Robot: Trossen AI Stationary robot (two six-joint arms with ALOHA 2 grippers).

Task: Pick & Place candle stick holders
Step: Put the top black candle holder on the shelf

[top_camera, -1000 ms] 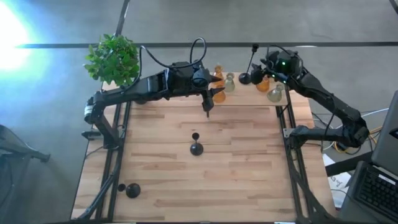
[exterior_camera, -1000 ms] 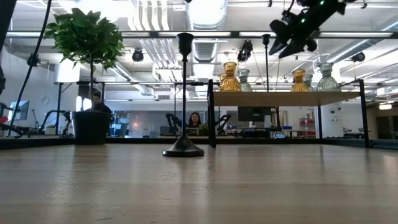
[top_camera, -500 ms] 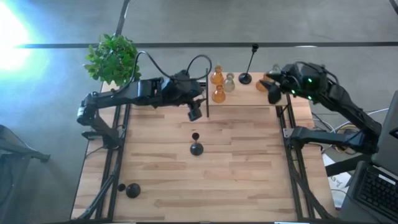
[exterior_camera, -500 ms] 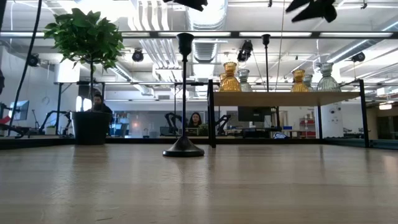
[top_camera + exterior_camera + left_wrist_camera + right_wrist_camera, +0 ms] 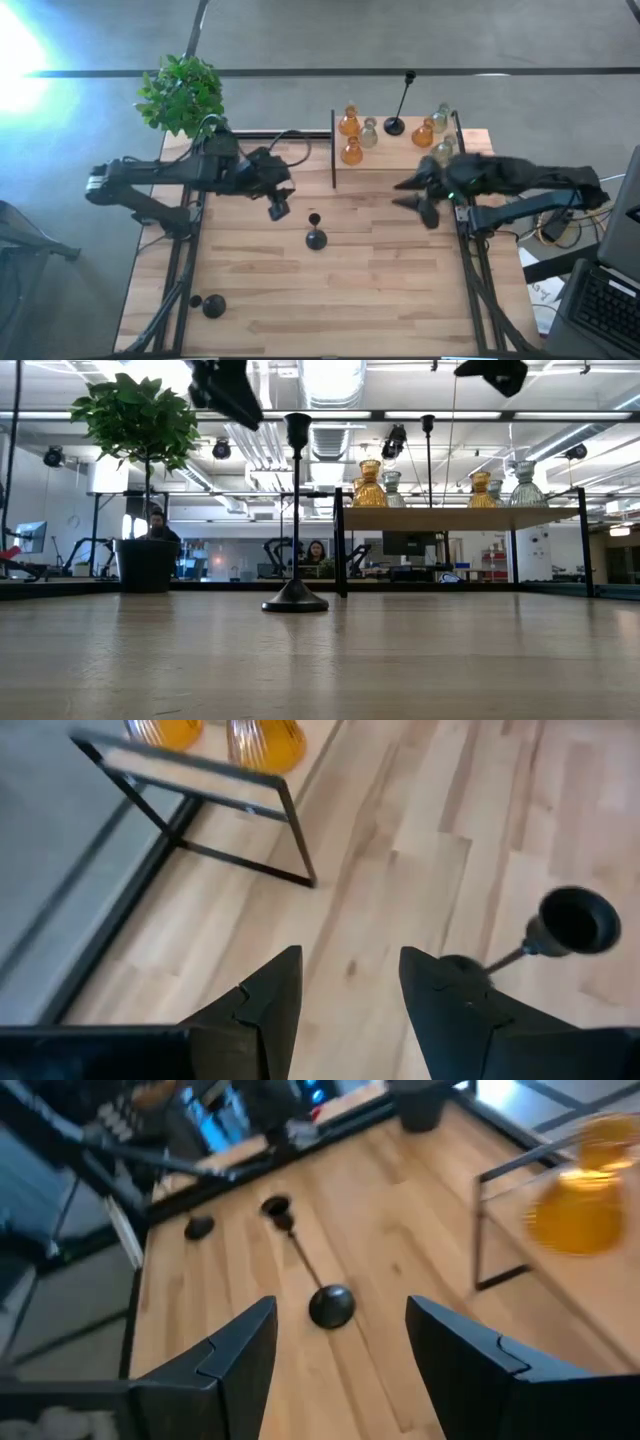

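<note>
Pale wood, dark matt fittings

The tabletop (image 5: 380,270) is smooth pale planked wood; amber holders (image 5: 349,122) are glossy ribbed glass; the black holder (image 5: 316,238) looks matt.

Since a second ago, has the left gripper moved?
Yes. The left gripper has pulled away from the raised wooden shelf toward the table's left, and is now open beside the black thin-stemmed candle holder.

A stemmed holder (image 5: 316,238) stands upright near the table's (image 5: 380,290) middle; another holder (image 5: 213,306) lies at the near left corner; the shelf (image 5: 395,150) at the far edge carries a group of holders (image 5: 350,152), a third stemmed one (image 5: 396,125) among them; the plant (image 5: 180,95) sits at the far left corner; the left gripper (image 5: 279,209) hangs above the table left of the middle holder, the right gripper (image 5: 412,193) to its right, by the shelf's near edge.
</note>
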